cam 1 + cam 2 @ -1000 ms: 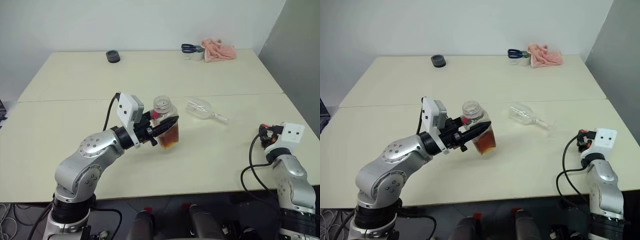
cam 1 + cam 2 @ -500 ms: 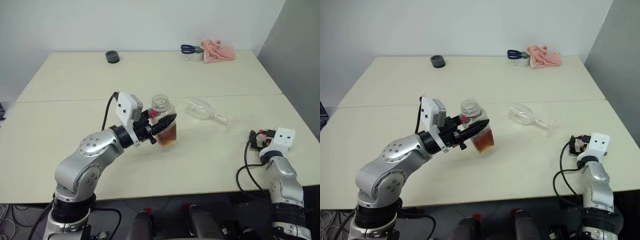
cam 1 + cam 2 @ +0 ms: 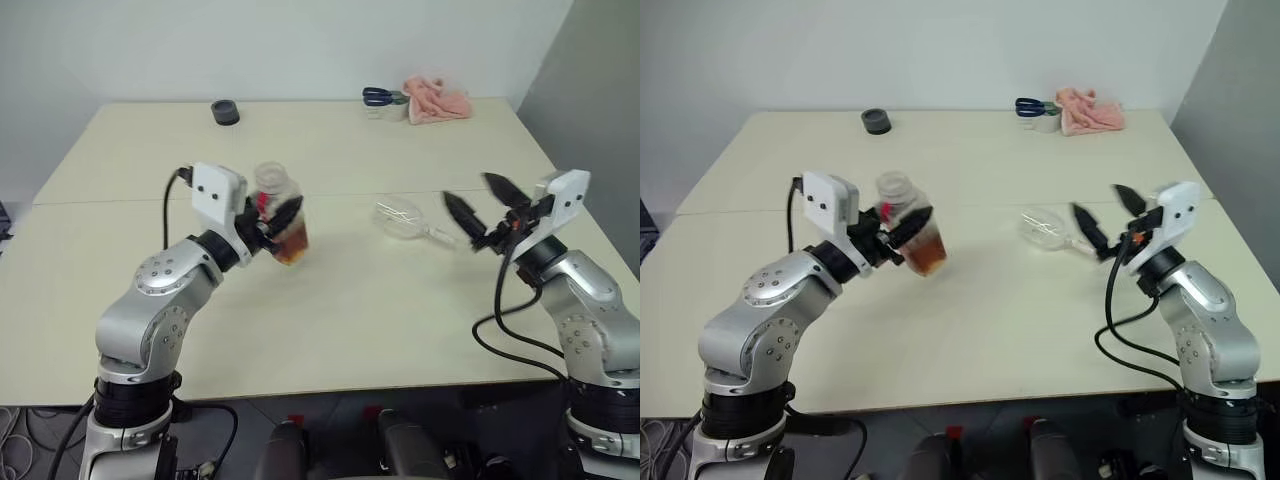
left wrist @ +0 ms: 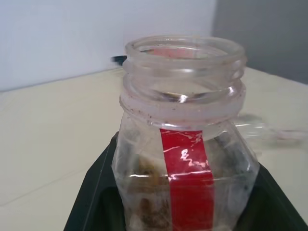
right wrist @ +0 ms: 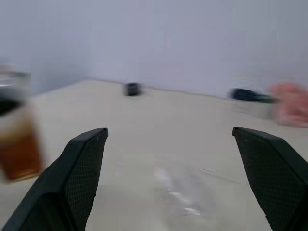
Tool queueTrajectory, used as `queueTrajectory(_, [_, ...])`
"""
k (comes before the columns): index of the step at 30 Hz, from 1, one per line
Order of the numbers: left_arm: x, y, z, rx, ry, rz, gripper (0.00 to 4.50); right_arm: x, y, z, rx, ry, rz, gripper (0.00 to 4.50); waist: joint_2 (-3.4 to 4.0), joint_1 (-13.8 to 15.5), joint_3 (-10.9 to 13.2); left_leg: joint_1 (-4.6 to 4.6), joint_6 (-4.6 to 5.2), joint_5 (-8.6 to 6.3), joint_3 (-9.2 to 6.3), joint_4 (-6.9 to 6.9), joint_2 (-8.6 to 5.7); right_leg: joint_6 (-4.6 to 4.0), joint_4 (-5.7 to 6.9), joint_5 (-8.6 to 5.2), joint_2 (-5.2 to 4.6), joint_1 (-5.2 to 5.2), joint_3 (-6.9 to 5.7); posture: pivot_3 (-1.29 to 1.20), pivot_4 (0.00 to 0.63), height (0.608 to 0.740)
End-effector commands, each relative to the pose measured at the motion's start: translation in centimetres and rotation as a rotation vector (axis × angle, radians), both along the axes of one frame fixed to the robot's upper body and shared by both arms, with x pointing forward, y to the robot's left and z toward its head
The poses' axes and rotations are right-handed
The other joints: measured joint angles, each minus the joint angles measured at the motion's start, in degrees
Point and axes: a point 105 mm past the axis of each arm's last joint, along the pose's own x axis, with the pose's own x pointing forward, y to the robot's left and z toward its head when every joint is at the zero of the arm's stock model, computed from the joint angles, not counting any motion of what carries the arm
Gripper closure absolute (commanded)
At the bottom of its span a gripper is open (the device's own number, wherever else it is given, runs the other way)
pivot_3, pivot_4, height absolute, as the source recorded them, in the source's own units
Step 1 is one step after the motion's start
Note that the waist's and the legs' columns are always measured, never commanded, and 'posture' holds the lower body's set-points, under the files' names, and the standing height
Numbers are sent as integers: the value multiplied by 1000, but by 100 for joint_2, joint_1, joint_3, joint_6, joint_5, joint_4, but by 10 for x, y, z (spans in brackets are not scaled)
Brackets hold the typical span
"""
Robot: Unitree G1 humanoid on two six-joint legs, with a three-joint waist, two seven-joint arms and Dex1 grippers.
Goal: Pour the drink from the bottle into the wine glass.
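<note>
My left gripper [image 3: 283, 216] is shut on the bottle [image 3: 277, 218], a clear, uncapped plastic one with a red label stripe [image 4: 188, 168], held slightly tilted over the table's left middle. The amber drink [image 3: 290, 246] sits in its lower part. The wine glass [image 3: 404, 219] lies on its side near the table's centre-right, stem pointing right. Just right of the glass, my right gripper [image 3: 466, 190] hovers above the table, open wide, with nothing between its fingers [image 5: 83, 175]. The right wrist view shows the glass [image 5: 179, 188] blurred below and ahead of that gripper.
At the back of the cream table [image 3: 330, 330] lie a small dark round object [image 3: 225, 112], blue-handled scissors [image 3: 378, 96] on a white container and a pink cloth [image 3: 437, 99]. A seam crosses the table's middle. A grey wall stands at the right.
My left gripper has carried the bottle to the left. The right arm has risen from the table's right edge and swung in beside the glass, its gripper now wide open.
</note>
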Motion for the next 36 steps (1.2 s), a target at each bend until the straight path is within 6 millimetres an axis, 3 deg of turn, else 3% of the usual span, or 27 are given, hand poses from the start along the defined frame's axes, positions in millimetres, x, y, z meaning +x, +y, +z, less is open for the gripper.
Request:
queueTrajectory(1, [14, 38, 29, -14, -125, 222, 2578, -25, 34, 11, -41, 36, 298, 83, -3, 54, 2, -4, 0, 0, 2, 5, -3, 0, 0, 0, -5, -1, 1, 0, 150, 740])
queueTrajectory(8, [31, 93, 39, -49, -207, 462, 2578, -20, 66, 16, -53, 13, 426, 83, -7, 79, 3, -14, -1, 0, -4, 9, -6, 9, -4, 6, -12, -4, -11, 0, 150, 740])
queueTrajectory(11, [33, 117, 26, -67, -199, 534, 2578, -14, 74, 13, -55, 0, 430, 83, -6, 77, 3, -24, -2, 1, -4, 9, -5, 8, -3, 6, -13, -15, -10, 0, 150, 740])
queueTrajectory(18, [36, 126, -17, -128, -122, 516, 2578, -11, 83, 5, -43, 1, 427, 83, -7, 87, 3, -37, -2, 1, -12, 11, -10, 7, -3, 7, -32, -21, -21, 0, 150, 740])
queueTrajectory(25, [38, 136, -33, -99, -82, 534, 2578, -16, 87, 1, -31, 14, 421, 83, -9, 85, 2, -43, -3, 2, -24, 16, -13, 7, 3, 7, -33, -22, -35, 0, 150, 740])
queueTrajectory(33, [38, 141, -46, -94, -37, 532, 120, -16, 86, 0, -35, 17, 408, 0, -9, 79, 2, -39, -3, 2, -25, 15, -10, 7, 7, 7, -26, -22, -36, 0, 150, 740])
queueTrajectory(36, [36, 137, -53, -77, -12, 526, 21, -15, 85, -1, -40, 17, 399, 0, -9, 79, 2, -40, -3, 2, -24, 15, -11, 6, 6, 7, -28, -22, -35, 0, 150, 740])
